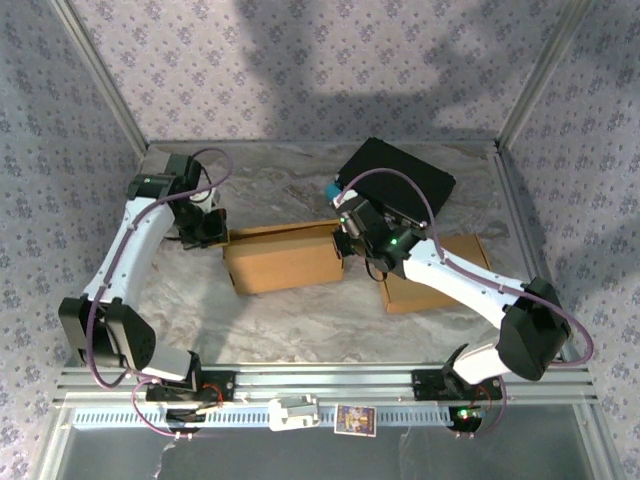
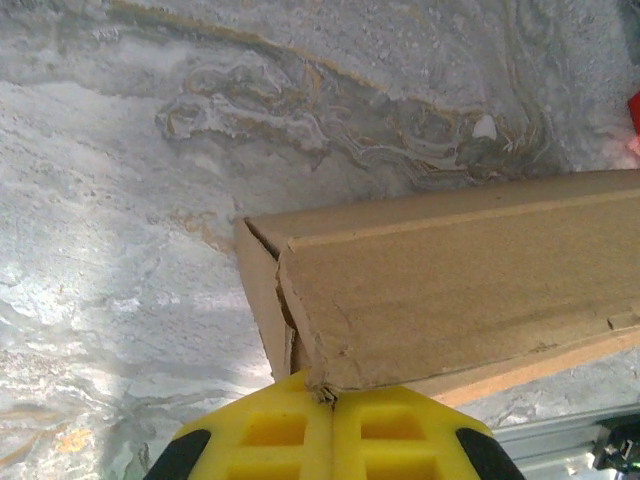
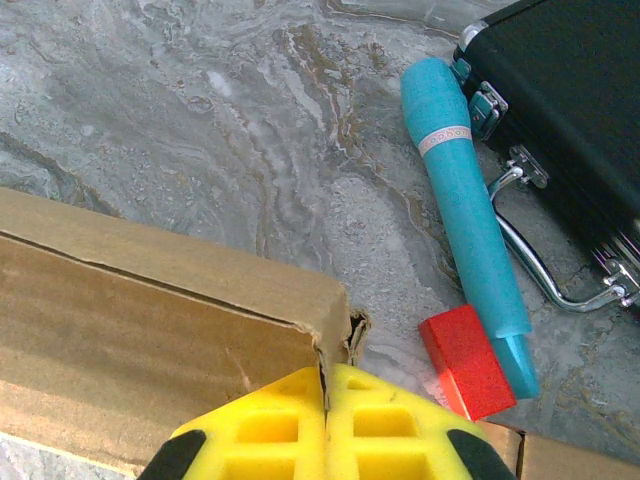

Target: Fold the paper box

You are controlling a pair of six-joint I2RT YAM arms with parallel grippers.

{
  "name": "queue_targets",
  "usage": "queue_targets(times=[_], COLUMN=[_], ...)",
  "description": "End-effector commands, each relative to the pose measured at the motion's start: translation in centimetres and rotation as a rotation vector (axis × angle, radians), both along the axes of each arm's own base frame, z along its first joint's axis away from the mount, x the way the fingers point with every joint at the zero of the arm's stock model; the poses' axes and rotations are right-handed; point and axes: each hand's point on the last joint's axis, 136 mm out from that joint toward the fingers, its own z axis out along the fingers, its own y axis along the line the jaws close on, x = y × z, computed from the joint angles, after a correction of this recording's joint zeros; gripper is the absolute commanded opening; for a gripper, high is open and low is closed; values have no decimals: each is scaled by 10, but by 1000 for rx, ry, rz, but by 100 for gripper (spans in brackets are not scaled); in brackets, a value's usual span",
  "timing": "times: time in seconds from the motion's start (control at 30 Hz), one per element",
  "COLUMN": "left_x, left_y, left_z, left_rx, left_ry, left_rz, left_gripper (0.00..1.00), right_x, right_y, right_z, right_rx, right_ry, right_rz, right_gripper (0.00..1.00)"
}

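The left fingers (image 2: pixel 270 432) are clenched shut at the left end corner of the paper box (image 1: pixel 283 258), and the right fingers (image 3: pixel 395 420) likewise at its right end corner; whether card is nipped cannot be told. The box is between the two arms, both bent inward towards it. Just past its right end a red block (image 3: pixel 465 362) and a teal tube (image 3: pixel 465 200) are seen, with a black case (image 1: pixel 398 178) beyond them.
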Motion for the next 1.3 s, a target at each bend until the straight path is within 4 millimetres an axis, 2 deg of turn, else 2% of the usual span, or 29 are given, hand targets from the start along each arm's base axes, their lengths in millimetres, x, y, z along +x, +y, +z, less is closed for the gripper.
queue_targets(times=[0.0, 0.37, 0.57, 0.77, 0.87, 1.0, 1.17, 1.27], left_x=[-12, -9, -12, -7, -5, -12, -24, -25], left_y=[-15, -8, -7, -8, -10, -9, -5, -1], left_z=[10, 19, 12, 1, 3, 1, -7, -2], left_rx=[-97, -122, -120, -137, -152, -151, -134, -105], left_ry=[72, 95, 83, -48, -148, -210, -178, -186], left_rz=[-6, 6, -1, -22, -35, -54, -61, -70], left_gripper=[0, 0, 0, 0, 0, 0, 0, 0], right_x=[-23, -21, -22, -22, -22, -23, -22, -22], right_y=[-5, -7, -7, -6, -5, -7, -8, -8], right_z=[-39, -39, -40, -40, -41, -40, -39, -34], right_rx=[-107, -105, -99, -89, -85, -74, -71, -61], right_ry=[132, 140, 145, 138, 132, 115, 108, 104], right_rz=[49, 47, 45, 48, 52, 57, 53, 52], right_gripper=[0, 0, 0, 0, 0, 0, 0, 0])
